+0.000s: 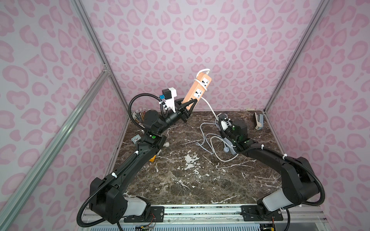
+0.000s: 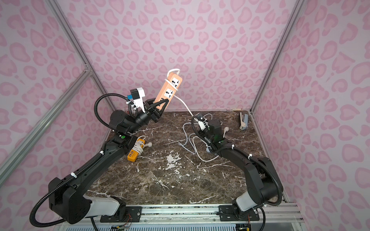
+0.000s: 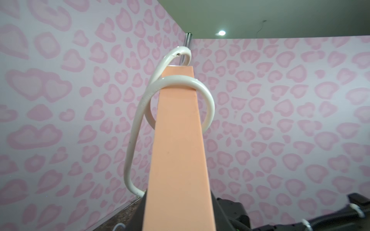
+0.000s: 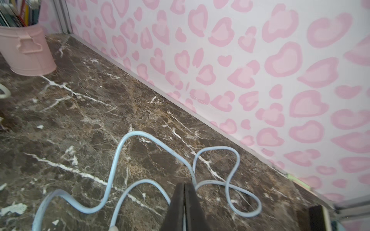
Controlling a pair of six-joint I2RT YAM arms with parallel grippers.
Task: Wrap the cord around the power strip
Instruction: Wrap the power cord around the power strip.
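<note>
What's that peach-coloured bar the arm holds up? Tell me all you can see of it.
It is a power strip: a long, peach-coloured, plastic-looking bar with white socket plates on one face. It is off the table, tilted up, its lower end clamped in the left pincer. Its white cord leaves the top end, loops around the bar and trails down to the table.

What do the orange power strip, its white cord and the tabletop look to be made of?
The power strip: likely moulded plastic, matte orange, flat even faces, crisp edges. The cord: probably rubbery plastic sheathing, glossy white, bending in smooth loops with highlights. The tabletop: brown marble or a marble-look laminate, white veins; I cannot tell which.
</note>
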